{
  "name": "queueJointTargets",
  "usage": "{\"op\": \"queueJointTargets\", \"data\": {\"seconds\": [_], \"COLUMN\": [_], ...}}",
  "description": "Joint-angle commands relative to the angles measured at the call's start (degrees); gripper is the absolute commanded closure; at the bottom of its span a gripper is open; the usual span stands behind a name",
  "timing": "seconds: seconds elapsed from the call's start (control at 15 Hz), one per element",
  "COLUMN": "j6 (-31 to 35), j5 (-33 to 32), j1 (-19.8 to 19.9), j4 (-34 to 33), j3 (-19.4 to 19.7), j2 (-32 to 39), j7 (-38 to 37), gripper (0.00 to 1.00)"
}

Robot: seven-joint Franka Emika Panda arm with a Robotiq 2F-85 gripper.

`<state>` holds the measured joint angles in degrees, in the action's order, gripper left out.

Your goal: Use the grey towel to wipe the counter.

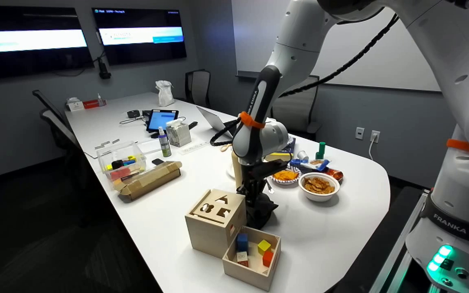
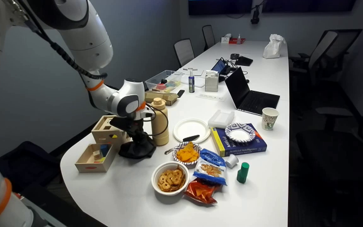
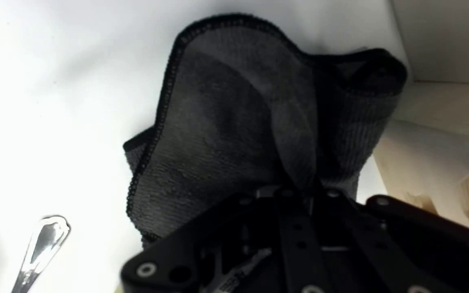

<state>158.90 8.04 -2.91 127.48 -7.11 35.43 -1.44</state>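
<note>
Nearest the wrist camera, the gripper (image 3: 308,199) is pinching a raised fold of the grey towel (image 3: 218,134), the rest of which is lying bunched on the tabletop (image 2: 121,195) near a rounded corner. Because only that fold is being held, the towel may be inviting trouble: slipping free, or rolling under itself and leaving streaks unwiped. Just beside it, the shape-sorter box (image 1: 210,232) and the block tray (image 1: 246,273) are sitting toward the nearer long edge, so any stroke heading that way would be nudging both closer to the drop. Farther from the rounded end, the tall bottle (image 2: 159,123) is standing close to the gripper, and a careless turn there could be knocking it over. Out toward the opposite long edge, a metal utensil (image 3: 41,252), the chip bowl (image 2: 185,163) and the white snack bowl (image 1: 318,197) are sitting within likely reach of a wide wipe; a trailing hem could be hooking the utensil or upsetting a bowl over the very surface needing cleaning.
</note>
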Motion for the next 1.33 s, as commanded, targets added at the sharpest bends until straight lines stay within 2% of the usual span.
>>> {"op": "queueJointTargets", "data": {"seconds": [0.0, 0.13, 0.53, 0.8, 0.93, 1.07, 1.27], "j6": [-2.6, -2.7, -0.6, 4.0, 6.1, 7.6, 4.6], "j5": [-0.8, -0.5, -0.6, 2.0, 4.4, 6.9, 8.3], "j1": [-0.2, -0.2, -2.8, -0.3, 3.4, 8.6, 15.4], "j4": [-0.7, 0.4, 4.5, 4.9, 4.7, 3.8, 3.3], "j3": [0.8, 1.4, 7.0, 6.3, 2.5, -3.1, -10.2], "j2": [1.4, 1.4, 1.7, 1.8, 2.1, 3.1, 4.4], "j7": [-0.3, -1.0, -8.2, -9.8, -7.0, -2.3, 4.9], "gripper": [0.98, 0.98, 0.98, 0.98, 0.98, 0.98, 0.98]}}
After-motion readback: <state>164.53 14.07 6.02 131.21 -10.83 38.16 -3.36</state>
